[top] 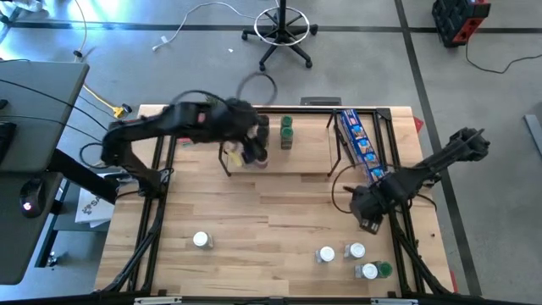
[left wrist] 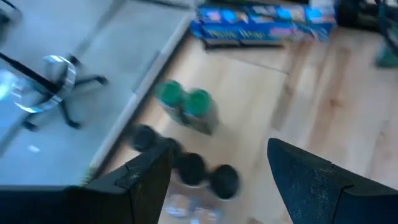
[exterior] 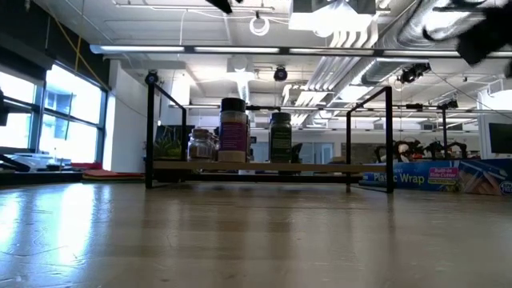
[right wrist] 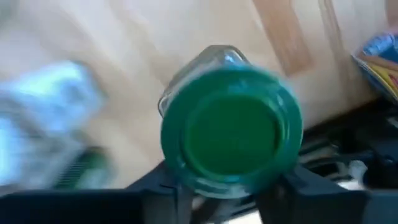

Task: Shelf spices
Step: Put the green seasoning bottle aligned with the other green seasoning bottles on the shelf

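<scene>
I've got the left tool over the left end of the shelf, fingers spread wide, holding nothing. Left wrist view shows four black-lidded jars on the shelf board right below that gap, and a pair of green-lidded jars just beyond them. High view puts the green pair near the shelf's middle, toward its back edge. Low view: a short clear jar, a tall dark-lidded jar and a green-labelled jar stand upright on the shelf, left of its centre.

One white-lidded jar sits alone on the table, well in front of the shelf's left end.

Long blue packet lies along the shelf's right end.

Right tool is in front of the shelf's right end, closed on a green-lidded jar; right wrist view shows the lid end-on between the fingers.

More jars cluster on the table further in front of the shelf's right end: white lids, plus one green-lidded jar against a white-lidded one
</scene>
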`<action>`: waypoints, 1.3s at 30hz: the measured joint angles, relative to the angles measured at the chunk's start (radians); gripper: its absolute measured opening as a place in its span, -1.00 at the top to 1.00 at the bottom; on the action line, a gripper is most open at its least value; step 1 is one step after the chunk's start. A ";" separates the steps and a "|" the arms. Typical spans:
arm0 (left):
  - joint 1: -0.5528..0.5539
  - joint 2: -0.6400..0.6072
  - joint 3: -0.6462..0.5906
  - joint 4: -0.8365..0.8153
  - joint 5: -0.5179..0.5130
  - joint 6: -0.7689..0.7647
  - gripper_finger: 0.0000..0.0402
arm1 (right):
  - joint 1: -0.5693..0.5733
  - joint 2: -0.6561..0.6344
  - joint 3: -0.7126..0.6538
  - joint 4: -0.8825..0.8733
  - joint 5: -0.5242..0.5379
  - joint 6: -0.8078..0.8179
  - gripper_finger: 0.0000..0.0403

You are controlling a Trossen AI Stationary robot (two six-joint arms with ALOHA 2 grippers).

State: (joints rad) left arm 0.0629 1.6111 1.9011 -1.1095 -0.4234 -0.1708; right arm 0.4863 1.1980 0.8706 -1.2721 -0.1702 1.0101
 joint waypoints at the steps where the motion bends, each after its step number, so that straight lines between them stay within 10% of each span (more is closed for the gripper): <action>1: 0.006 -0.023 0.000 0.001 -0.019 0.021 -0.29 | -0.022 0.000 0.041 -0.004 0.000 0.001 0.43; 10: 0.099 -0.200 0.000 0.001 -0.061 0.162 -0.29 | -0.328 0.132 0.479 -0.058 0.030 -0.138 0.98; 22: 0.142 -0.323 0.000 -0.016 -0.001 0.280 -0.29 | -0.443 0.433 0.764 -0.060 0.029 -0.529 0.89; 39: 0.141 -0.336 -0.007 -0.200 0.029 0.227 -0.29 | -0.254 0.715 0.637 0.151 0.001 -0.733 -0.39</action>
State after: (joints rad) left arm 0.2043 1.2751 1.8942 -1.3090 -0.3940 0.0566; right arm 0.2327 1.9125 1.5072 -1.1211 -0.1692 0.2767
